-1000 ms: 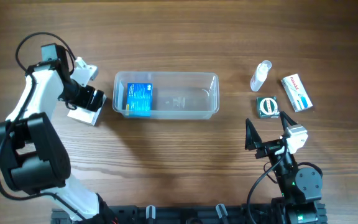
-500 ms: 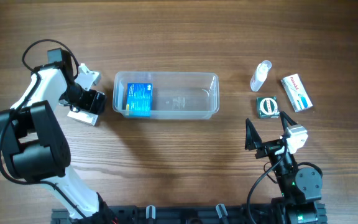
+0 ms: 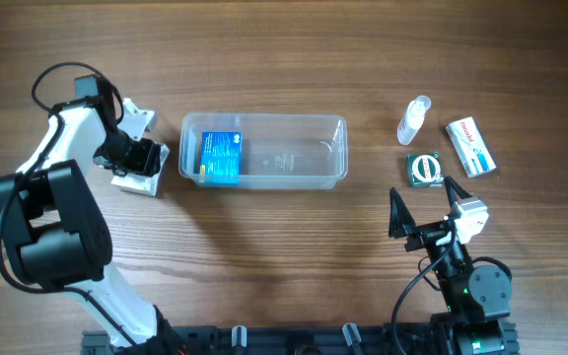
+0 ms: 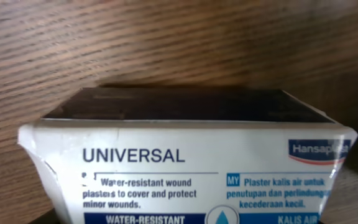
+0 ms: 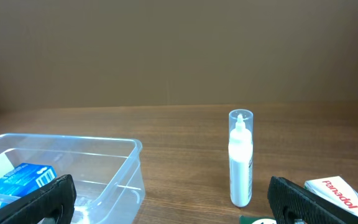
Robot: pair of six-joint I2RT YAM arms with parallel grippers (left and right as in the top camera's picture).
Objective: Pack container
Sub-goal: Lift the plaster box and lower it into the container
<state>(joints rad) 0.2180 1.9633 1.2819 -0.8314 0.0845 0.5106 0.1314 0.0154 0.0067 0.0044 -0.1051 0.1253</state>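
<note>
Under left gripper [image 3: 138, 158]: plaster box [image 4: 185, 168]; grip can't tell.
Right gripper [image 5: 173, 200] wide, empty. Container [image 3: 294, 158], beside left gripper, prob. light, slick, thin-walled; take by rim.

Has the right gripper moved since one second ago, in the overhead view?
No. The right gripper stays open just short of the green box, at the same gap from it as before.

Wooden table [image 3: 264, 59]: container [image 3: 294, 156], spray bottle [image 3: 414, 118]
</note>
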